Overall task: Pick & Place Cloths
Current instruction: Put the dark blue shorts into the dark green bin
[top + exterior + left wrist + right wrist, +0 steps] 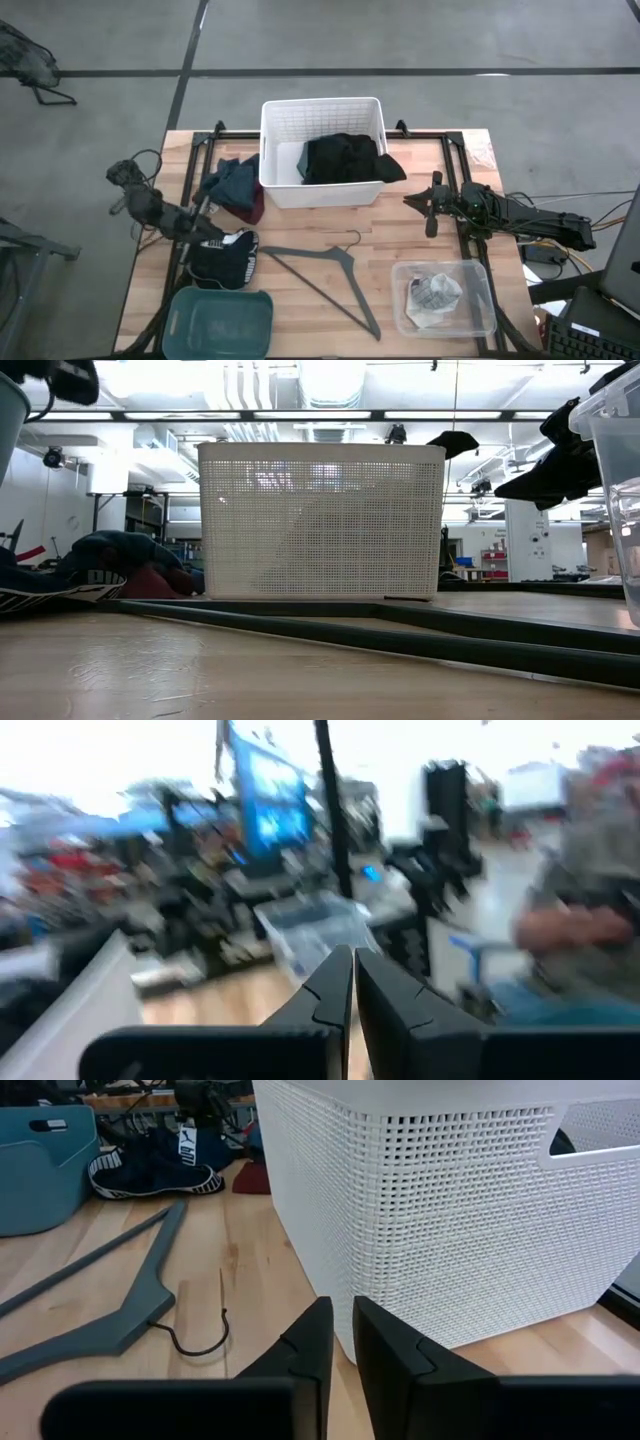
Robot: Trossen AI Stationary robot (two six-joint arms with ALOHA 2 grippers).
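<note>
One black cloth (343,158) binned in basket (275,130) | left hand (205,232) closed, empty, over navy cloth (228,258) for pickup | right hand (432,205) closed, empty, waiting beside basket

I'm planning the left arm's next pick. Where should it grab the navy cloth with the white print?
Probably from straight above, pinching a raised fold near the middle of the navy cloth. It lies bunched on the table, beside the teal bin and near the hanger. A top-down pinch avoids both. The left gripper, fingers nearly shut, is already at its edge.
</note>
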